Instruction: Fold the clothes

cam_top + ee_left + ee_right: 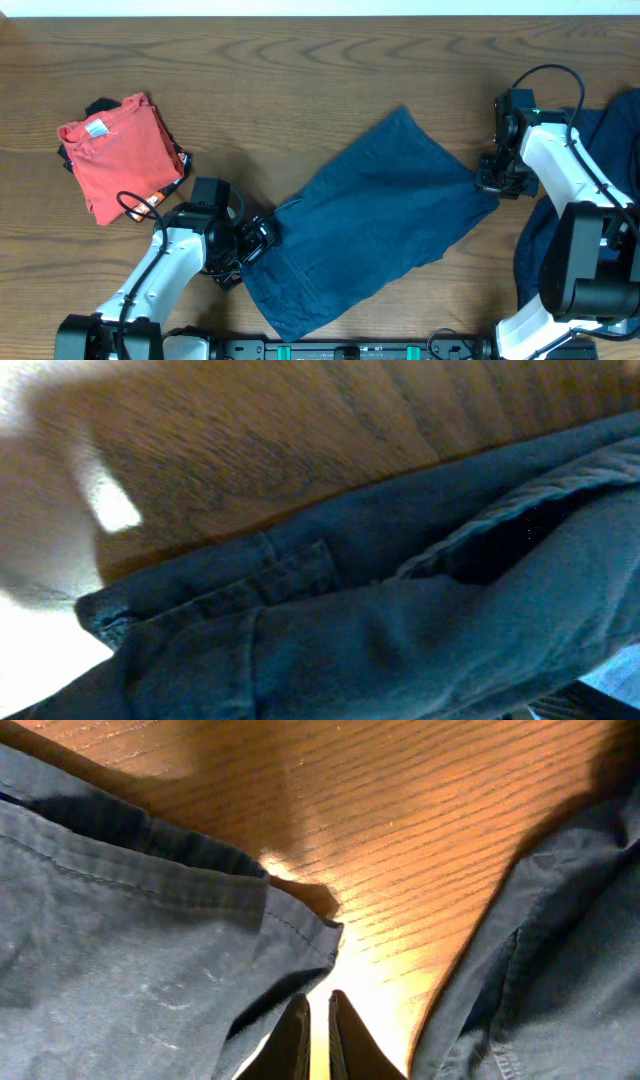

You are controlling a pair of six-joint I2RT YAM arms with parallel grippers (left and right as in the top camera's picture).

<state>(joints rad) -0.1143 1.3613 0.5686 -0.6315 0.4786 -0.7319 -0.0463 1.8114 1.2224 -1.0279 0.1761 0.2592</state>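
Note:
The navy-blue shorts [380, 220] lie spread diagonally on the middle of the table. My left gripper [256, 240] is at their lower-left waistband corner. In the left wrist view the shorts [380, 620] fill the lower part of the frame and cover the fingers, but the jaws are wide open. My right gripper [492, 182] is at the shorts' right corner. In the right wrist view its fingers [318, 998] are nearly together and empty over bare wood, just beside the hem [150, 940]. A second navy garment [612, 130] lies bunched at the right edge and also shows in the right wrist view [540, 940].
A small folded red shirt [120, 152] with a white label lies on a dark item at the left. Bare wooden table [300, 80] runs along the far side. The arm bases stand at the near edge.

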